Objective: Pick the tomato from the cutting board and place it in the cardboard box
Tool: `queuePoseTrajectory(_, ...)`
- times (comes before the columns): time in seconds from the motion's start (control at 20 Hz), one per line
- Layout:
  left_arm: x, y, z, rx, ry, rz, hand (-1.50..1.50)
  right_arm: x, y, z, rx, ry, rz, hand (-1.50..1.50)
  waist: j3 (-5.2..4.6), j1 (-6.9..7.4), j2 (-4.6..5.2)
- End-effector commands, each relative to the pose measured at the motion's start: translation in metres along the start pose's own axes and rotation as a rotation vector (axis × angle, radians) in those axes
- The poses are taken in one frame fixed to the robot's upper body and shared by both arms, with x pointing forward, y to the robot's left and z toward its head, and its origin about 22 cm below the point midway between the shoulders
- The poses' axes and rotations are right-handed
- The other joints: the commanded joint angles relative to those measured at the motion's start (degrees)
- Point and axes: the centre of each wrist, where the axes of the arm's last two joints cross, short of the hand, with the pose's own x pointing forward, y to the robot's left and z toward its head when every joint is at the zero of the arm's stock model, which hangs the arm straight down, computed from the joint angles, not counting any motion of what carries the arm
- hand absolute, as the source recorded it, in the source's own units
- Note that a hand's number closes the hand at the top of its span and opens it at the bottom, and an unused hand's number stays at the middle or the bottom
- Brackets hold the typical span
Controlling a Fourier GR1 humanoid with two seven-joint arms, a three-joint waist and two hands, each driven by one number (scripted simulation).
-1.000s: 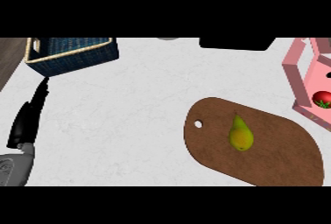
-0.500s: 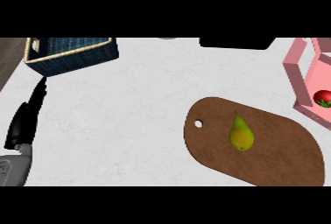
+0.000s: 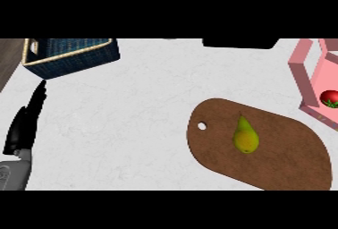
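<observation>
Fingers (image 3: 30, 108) of left hand (image 3: 20, 130) straight, resting at left edge, holding nothing. Blue basket (image 3: 69, 56) top left. Pear (image 3: 246, 136) lying on brown cutting board (image 3: 284, 156), right of middle. Tomato (image 3: 329, 97) sitting inside pink box (image 3: 301, 67), far right edge.

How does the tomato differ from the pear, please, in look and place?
The tomato is red and round; the pear is yellow-green and elongated. The tomato sits in the pink box at the right edge; the pear lies on the brown board. Both are small fruits, and nothing holds either.
</observation>
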Motion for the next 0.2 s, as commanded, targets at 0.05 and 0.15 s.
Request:
queuePoseTrajectory(0.05,-0.002,-0.002,0.0,0.007,0.001,0.001,0.0,0.004,-0.014,0.01,0.082,-0.054,-0.028,-1.5,0.13,0.24,0.39)
queuePoseTrajectory(0.15,-0.004,0.004,0.003,-0.001,0.012,0.006,0.0,0.008,-0.029,0.021,0.103,-0.02,0.008,-1.5,0.23,-0.1,-0.11)
